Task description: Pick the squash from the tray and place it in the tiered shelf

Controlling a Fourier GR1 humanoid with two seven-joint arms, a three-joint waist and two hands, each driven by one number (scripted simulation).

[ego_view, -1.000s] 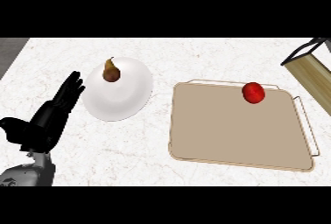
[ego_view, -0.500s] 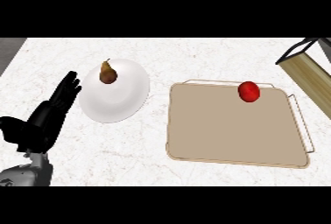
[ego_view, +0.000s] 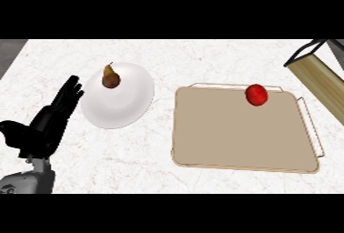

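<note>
Leftward, left hand seen resting at lower left, black fingers straight, released, nothing grasped. Just beside fingertips, smooth white round plate with brown pear-shaped fruit at far edge. Beyond, flat tan rectangular tray, rounded corners, on white marbled table; glossy red round squash set near tray's far rim. Wooden tiered shelf cut by right edge.

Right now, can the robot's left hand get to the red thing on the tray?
Probably not easily. The left hand rests open at the counter's left side, beside the white plate with the brown pear. The red squash sits at the tray's far edge, so plate and tray lie between them.
</note>
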